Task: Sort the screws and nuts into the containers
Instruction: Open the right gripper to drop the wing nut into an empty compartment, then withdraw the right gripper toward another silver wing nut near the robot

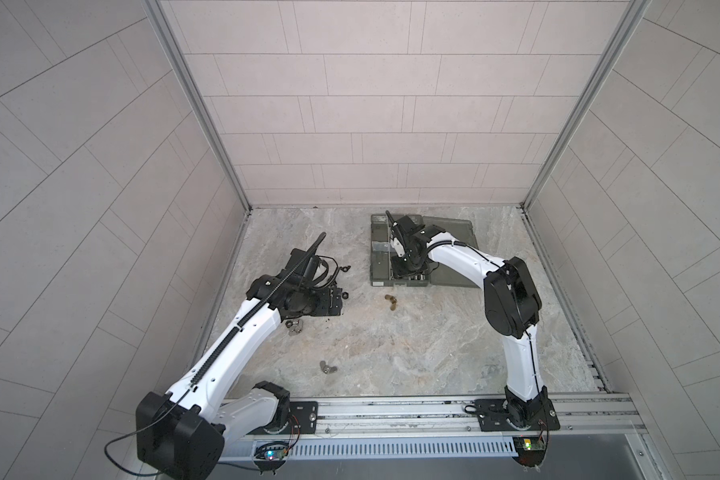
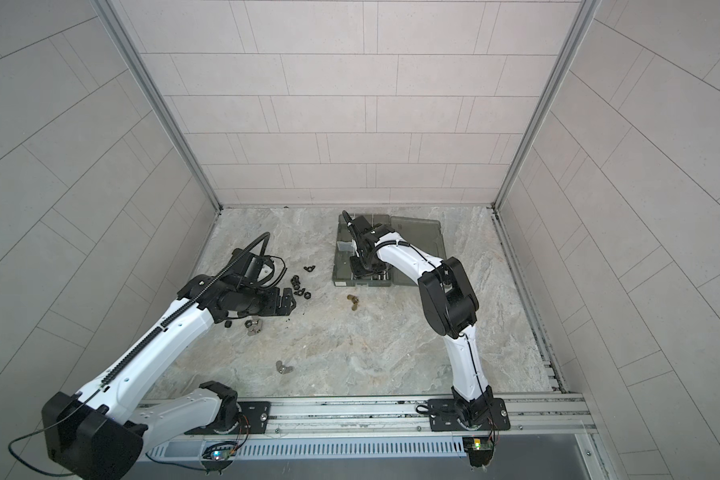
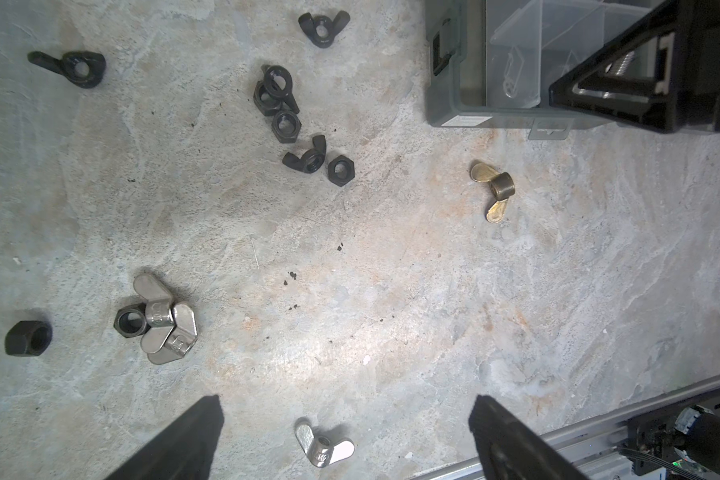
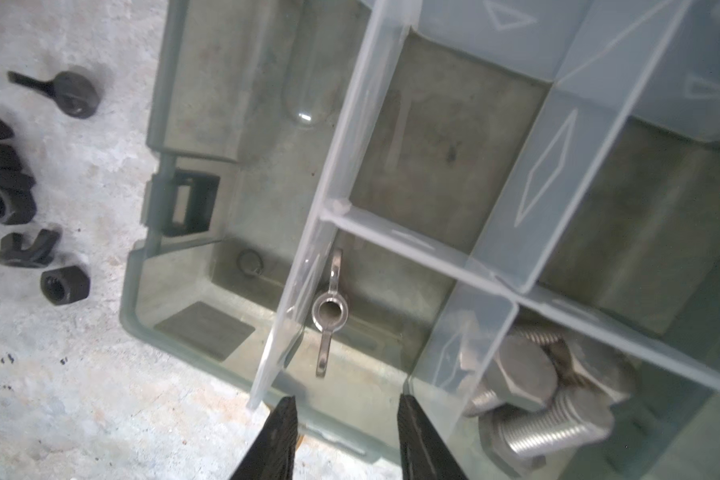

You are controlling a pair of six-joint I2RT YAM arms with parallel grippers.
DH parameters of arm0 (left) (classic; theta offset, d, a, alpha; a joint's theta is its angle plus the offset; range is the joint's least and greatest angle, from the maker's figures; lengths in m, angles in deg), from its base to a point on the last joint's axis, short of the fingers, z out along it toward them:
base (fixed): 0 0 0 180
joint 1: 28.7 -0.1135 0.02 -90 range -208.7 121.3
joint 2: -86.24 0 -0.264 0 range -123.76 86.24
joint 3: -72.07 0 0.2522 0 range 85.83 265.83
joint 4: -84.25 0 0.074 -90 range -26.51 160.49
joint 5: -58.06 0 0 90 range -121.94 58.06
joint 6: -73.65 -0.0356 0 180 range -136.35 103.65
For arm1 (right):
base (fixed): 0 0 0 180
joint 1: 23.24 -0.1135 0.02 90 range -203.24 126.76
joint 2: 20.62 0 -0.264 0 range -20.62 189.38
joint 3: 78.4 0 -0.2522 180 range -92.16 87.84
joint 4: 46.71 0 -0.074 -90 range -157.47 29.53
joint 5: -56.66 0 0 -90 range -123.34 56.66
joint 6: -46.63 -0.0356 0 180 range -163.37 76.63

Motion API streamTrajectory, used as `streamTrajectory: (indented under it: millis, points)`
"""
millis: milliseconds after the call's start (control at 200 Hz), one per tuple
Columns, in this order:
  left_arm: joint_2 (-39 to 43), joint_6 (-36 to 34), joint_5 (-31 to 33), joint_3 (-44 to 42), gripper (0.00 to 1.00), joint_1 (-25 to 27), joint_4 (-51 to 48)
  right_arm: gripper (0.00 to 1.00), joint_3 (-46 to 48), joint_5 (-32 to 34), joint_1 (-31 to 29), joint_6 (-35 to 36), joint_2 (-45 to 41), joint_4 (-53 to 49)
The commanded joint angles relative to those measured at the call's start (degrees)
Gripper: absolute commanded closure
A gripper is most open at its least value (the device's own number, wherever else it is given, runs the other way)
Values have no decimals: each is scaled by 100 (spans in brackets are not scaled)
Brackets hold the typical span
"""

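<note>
Grey marbled bench (image 1: 391,353) inside tiled walls. At its far side, a smoky organizer box (image 1: 379,232), lid (image 1: 454,224) folded open. Right gripper (image 4: 347,399): hangs over the box's near end, jaws parted, grasps nothing. Directly below, in one compartment (image 4: 391,291), a silver wing nut (image 4: 328,311); next door, behind a divider, the hex bolts (image 4: 528,382). Left gripper (image 3: 347,405): hovers spread wide and empty above loose black nuts (image 3: 283,108), a brass wing nut (image 3: 495,187) and more silver wing nuts (image 3: 165,324).
</note>
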Motion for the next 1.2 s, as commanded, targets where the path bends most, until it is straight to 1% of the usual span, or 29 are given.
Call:
streamTrajectory:
  millis: [0, 205, 400, 495, 545, 595, 670, 856, 1011, 1046, 1091, 1191]
  points:
    - [300, 68, 47, -54, 0, -41, -166, 59, 315, 218, -242, 7, -731, -115]
    - [991, 294, -172, -334, 0, -41, -184, 59, 1389, 431, -923, -203, -1511, 29]
    - [1678, 621, -276, -480, 0, -39, -361, 59, 2478, 520, -1574, -675, -2104, 504]
    - [1896, 769, -240, -498, 0, -41, -511, 58, 2912, 369, -1938, -990, -2337, 945]
    - [2140, 726, -49, -382, 0, -41, -729, 56, 3075, 312, -2163, -1109, -2383, 1166]
    - [2207, 635, 257, -179, 0, -41, -994, 53, 3132, 297, -2392, -1175, -2347, 1290]
    - [2225, 553, 616, 164, 0, -41, -1331, 53, 3095, 256, -2758, -1171, -2213, 1432]
    - [2173, 655, 1040, 669, 0, -41, -1782, 53, 2856, 112, -3496, -1094, -1800, 1892]
    - [1978, 656, 1376, 1101, 0, -112, -1937, 53, 2882, -177, -3753, -1049, -1639, 2590]
    - [1976, 648, 1396, 1179, 0, -142, -1921, 53, 2892, -240, -3776, -1030, -1601, 2746]
    - [1727, 653, 1393, 1266, 0, -202, -1887, 53, 2896, -315, -3805, -1014, -1551, 2929]
    - [1529, 622, 1261, 1438, 0, -375, -1770, 53, 2815, -463, -3833, -956, -1372, 3143]
